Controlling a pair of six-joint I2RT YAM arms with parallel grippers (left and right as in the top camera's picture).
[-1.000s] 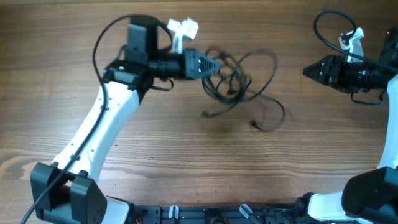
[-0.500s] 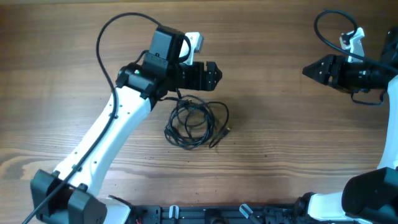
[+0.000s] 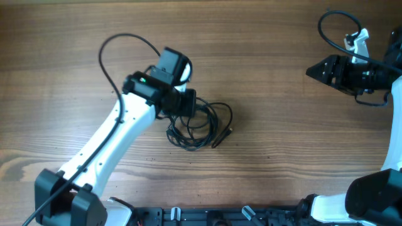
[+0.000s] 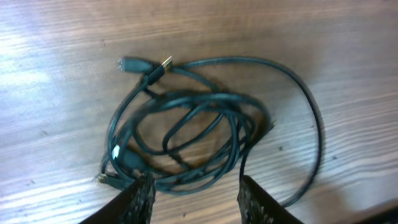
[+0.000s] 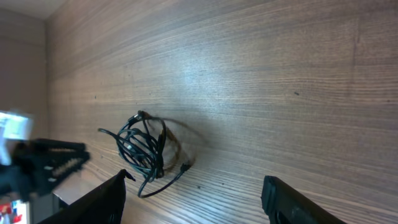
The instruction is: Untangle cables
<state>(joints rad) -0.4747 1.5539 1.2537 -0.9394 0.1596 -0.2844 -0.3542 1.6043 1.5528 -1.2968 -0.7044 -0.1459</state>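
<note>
Lying on the table [image 3: 295, 157]: the cables [image 3: 200, 125], thin black cords wound together into one loose, roundish bundle. A single wider loop swings out from one side of it.
Plug [image 4: 155, 64]: metal-tipped, seen in the left wrist view poking out at the bundle's far edge. It lies flat on the wood.
Left gripper [image 3: 188, 105]: directly over the cables, at their edge on the left arm's side, pointing down at them. Its fingers [image 4: 142, 198] are moderately parted and still well above the bundle. Nothing is clamped, and the tips do not touch a cord.
Right gripper [image 3: 311, 71]: well apart from the cables, out on their right-arm side. The jaws are spread wide with nothing between them. Its camera sees the bundle only from a distance.
Tangle: the cords overlap and cross all through the coil. I cannot pick out individual cables by eye.
</note>
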